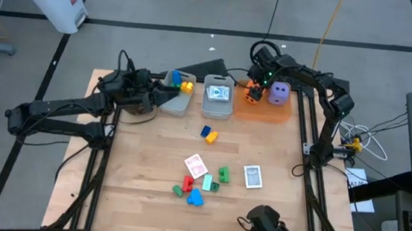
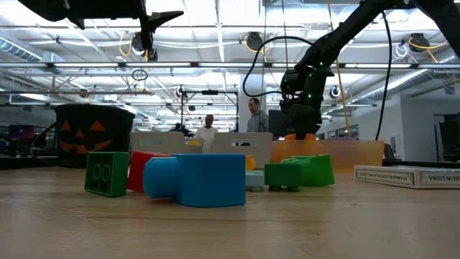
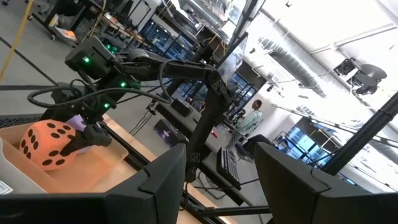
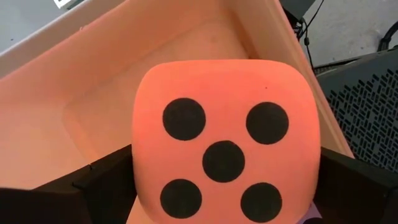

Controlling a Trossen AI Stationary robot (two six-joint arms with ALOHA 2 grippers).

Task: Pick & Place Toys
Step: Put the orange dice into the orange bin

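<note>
High view: right tool (image 1: 253, 94) at the far edge of the worktop (image 1: 149, 163), over the flat orange tray (image 1: 285, 111), with the orange die (image 1: 253, 92) between its fingers. Purple die (image 1: 279, 93) sits just beside it on the same tray. Left tool (image 1: 165, 87) reaches over the left clear bin (image 1: 175, 101), which holds blue and yellow blocks; whether it holds anything cannot be told here. Middle clear bin (image 1: 218, 96) holds a playing card. Loose on the worktop: a blue-and-yellow block pair (image 1: 209, 134), a red-backed card (image 1: 196, 165), a blue-backed card (image 1: 253, 176), and a cluster of green, red and blue blocks (image 1: 198, 186).

Low view: big blue block (image 2: 198, 178) nearest the camera, green block (image 2: 107, 173) to its left, more green blocks (image 2: 300, 173) to its right. Two people stand in the room behind.

Left wrist view: own fingers (image 3: 165, 186) part way open, nothing seen between them. Right arm's tool visible beyond, at the orange die in the tray.

Right wrist view: orange die, five-spot face showing, fills the gap between the dark fingers (image 4: 102, 186), which stand wide at its sides; contact cannot be confirmed.
</note>
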